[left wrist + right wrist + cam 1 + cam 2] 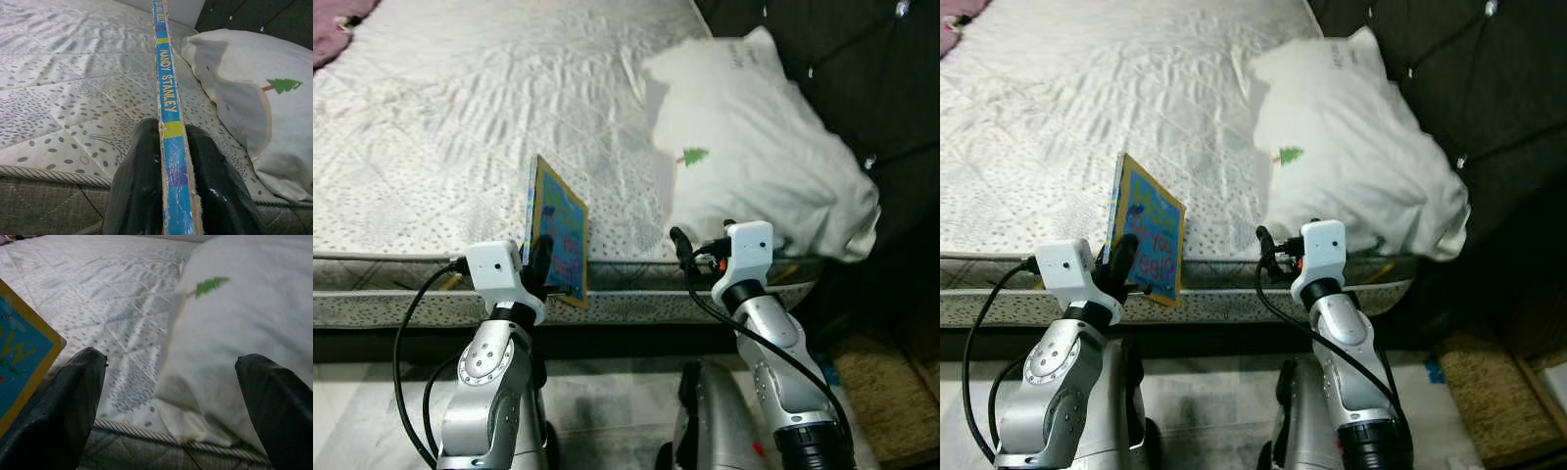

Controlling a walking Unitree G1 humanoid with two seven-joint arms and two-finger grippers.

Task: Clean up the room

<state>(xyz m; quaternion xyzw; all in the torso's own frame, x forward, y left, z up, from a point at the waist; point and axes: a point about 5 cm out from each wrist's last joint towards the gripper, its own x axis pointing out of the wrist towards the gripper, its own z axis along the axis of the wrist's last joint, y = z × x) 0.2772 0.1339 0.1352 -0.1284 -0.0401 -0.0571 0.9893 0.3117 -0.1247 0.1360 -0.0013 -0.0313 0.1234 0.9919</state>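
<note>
bed (460, 117): book (168, 112) (spine "mandy stanley") in left end effector (168, 161).

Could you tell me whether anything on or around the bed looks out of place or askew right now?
Yes. A children's book stands on edge at the near edge of the mattress, pinched by the left gripper rather than lying flat. The pillow lies crooked, its corner hanging over the bed's edge, in front of the open right gripper.

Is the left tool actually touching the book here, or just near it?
Touching. In the left wrist view the left tool's two black fingers press against both sides of the book, clamping it edge-on with no gap.
</note>
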